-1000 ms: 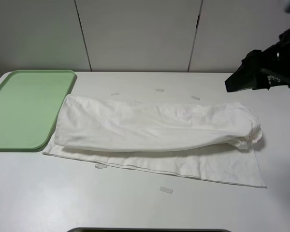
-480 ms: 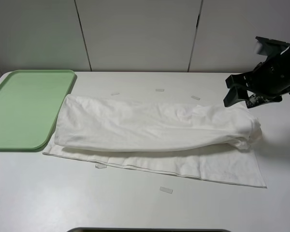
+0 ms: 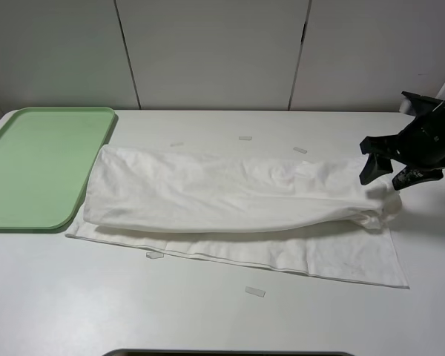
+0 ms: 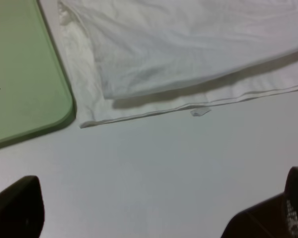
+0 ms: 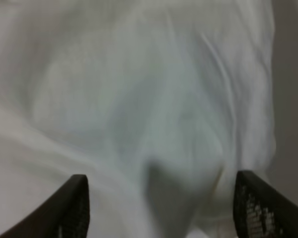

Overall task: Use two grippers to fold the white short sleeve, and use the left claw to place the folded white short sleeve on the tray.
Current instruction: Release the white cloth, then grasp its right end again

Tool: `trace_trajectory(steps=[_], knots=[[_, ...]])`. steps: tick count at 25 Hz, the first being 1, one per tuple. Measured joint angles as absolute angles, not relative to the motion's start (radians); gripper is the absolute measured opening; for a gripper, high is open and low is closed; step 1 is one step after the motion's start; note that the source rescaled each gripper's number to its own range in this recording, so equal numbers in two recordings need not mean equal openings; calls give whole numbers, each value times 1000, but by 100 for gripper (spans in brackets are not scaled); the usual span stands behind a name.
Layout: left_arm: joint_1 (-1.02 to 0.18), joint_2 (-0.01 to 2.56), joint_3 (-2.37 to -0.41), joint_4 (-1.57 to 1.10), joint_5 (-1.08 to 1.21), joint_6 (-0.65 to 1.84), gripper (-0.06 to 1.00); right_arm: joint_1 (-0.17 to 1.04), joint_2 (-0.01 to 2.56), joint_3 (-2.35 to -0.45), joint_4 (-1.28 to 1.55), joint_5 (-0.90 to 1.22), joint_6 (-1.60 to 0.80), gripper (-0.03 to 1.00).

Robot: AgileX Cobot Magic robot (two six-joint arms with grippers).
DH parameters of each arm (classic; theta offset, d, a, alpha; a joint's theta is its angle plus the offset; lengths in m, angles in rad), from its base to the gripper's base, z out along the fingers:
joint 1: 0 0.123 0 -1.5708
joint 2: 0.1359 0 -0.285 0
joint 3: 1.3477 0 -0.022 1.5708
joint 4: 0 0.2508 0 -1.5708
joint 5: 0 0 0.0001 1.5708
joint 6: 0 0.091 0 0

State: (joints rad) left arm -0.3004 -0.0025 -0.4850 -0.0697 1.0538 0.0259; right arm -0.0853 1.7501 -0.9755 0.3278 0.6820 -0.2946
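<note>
My view from here: table (image 3: 208, 319), white short sleeve (image 3: 230, 196) on it, folded lengthwise into long band, left end just beside tray (image 3: 37, 167). Right gripper (image 3: 382, 180) at shirt's right end, jaws apart over cloth, pinching nothing. Left gripper (image 4: 151, 208) spread wide above bare table near hem corner. Few pale strips (image 3: 254, 291) scattered around.

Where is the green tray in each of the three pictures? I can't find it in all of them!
High camera: the tray lies at the far left of the table, right beside the shirt.
Left wrist camera: the tray shows next to the shirt's corner.
Right wrist camera: not in it; that picture is mostly shirt.
Shared landmark: the white shirt, seen in all three.
</note>
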Motion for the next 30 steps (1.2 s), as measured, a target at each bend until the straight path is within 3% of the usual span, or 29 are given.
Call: trace_trajectory(steps=[13, 16, 19, 24, 30], knots=[[-300, -2, -485, -67, 1052, 26, 96, -106, 1820, -979, 281, 646, -307, 68], [-300, -2, -485, -67, 1052, 26, 96, -116, 1829, -979, 264, 645, -285, 64], [-300, -2, -485, -67, 1052, 26, 96, -117, 1833, -979, 258, 651, -271, 51], [-300, -2, -485, -67, 1052, 26, 96, -117, 1833, -979, 258, 685, -265, 3], [-300, -2, -485, -66, 1052, 26, 96, -109, 1811, -980, 250, 738, -280, 0]])
